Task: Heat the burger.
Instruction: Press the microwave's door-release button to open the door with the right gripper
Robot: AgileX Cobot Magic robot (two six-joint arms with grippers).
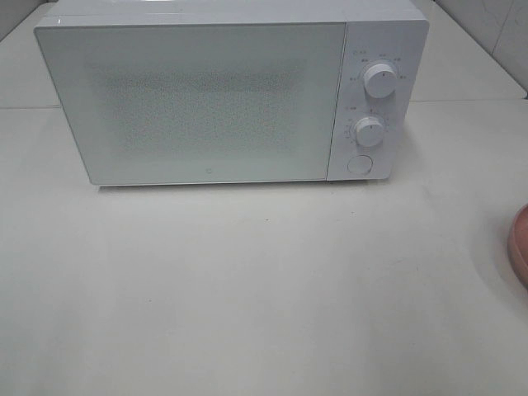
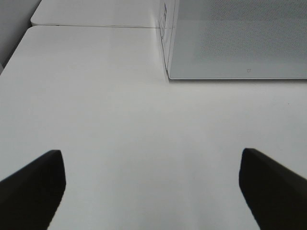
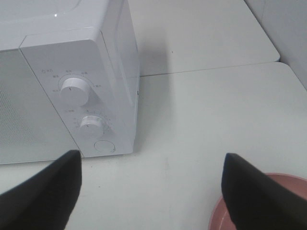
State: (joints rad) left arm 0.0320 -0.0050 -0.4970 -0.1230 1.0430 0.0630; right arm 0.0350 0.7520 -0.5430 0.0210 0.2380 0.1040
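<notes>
**High view.** White microwave (image 1: 206, 99) at the back of a pale table (image 1: 247, 297), door shut, frosted window facing forward. Right of the door, a control panel with an upper knob (image 1: 380, 80), a lower knob (image 1: 370, 131) and a round button (image 1: 359, 164) beneath them. At the right edge, cut by the frame, a sliver of a round pink plate (image 1: 521, 243), well apart from the microwave. Whole front of the oven given by this view alone; grippers given only by the wrist views.

**Left wrist view.** Left gripper (image 2: 151, 153) spread wide above bare table, with dark fingers (image 2: 33, 187) far apart and nothing between them. Ahead, the lower door corner on the side away from the knobs, plus the adjoining side wall, not visible from above. Also a seam (image 2: 96, 26) between two tabletops.

**Right wrist view.** Right gripper (image 3: 151, 155) likewise spread, jaws empty. Ahead, the two knobs and the button at close range, and the side wall next to the panel, seen here only. More of the plate's rim than in the high view, just beside one finger and partly covered by it.

**Burger.** In none of the three views; whereabouts impossible to tell.
</notes>
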